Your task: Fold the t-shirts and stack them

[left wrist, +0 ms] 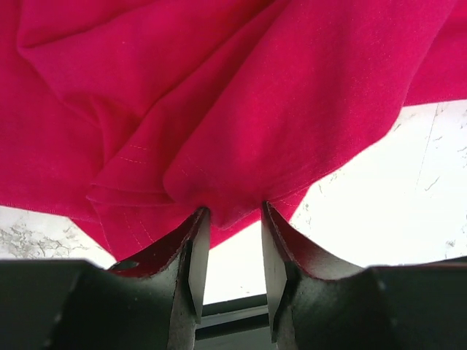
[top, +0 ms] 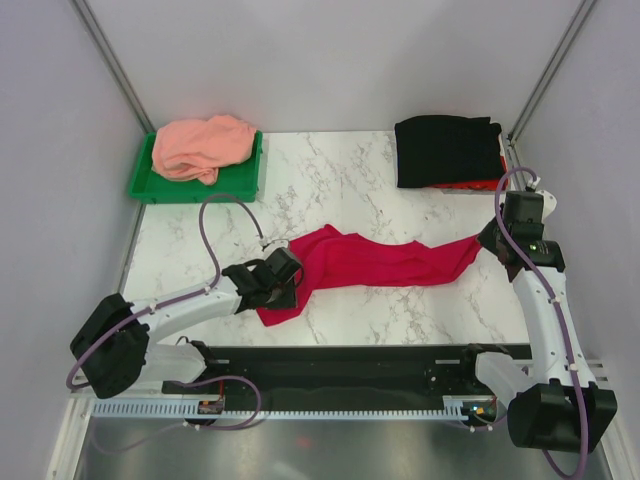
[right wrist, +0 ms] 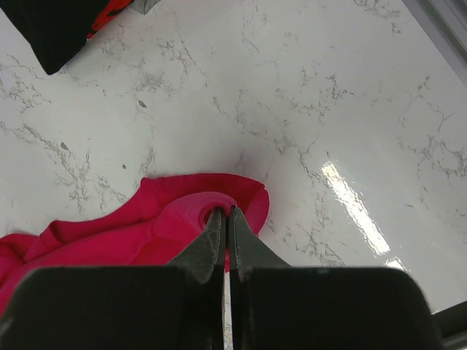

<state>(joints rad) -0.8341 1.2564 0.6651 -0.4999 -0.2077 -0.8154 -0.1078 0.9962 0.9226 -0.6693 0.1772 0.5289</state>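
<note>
Left gripper [left wrist: 230, 219]: jaws set a little apart, with a bunched fold of the crimson t-shirt [top: 370, 262] not yet clamped between the tips at its stitched hem, near-left of centre on the table [top: 350, 190]. Right gripper [right wrist: 227, 215]: jaws pressed almost together, pinching the shirt's other end at the right side of the table.

Crimson shirt runs as a long rumpled band between the two grippers, left to right across the middle. Spread and pulled out, not yet folded.

Progress, as a judgement:
- Black t-shirt [top: 447, 150] sits folded in a neat block at the far right, so that looks like the stack.
- Crimson one is in hand, at the straightening step.
- Salmon-pink t-shirt [top: 200, 148] lies crumpled in the green tray [top: 245, 180] at the far left, not started.
- Roughly a third done, with two shirts left to fold and stack.

Hard to tell:
- A red-orange edge [top: 470, 185] peeks out under the black block. Can't say what it is.
- Collar and sleeves of the crimson shirt can't be made out in the bunching.
- Can't tell whether its middle rests on the table or hangs slightly lifted.
</note>
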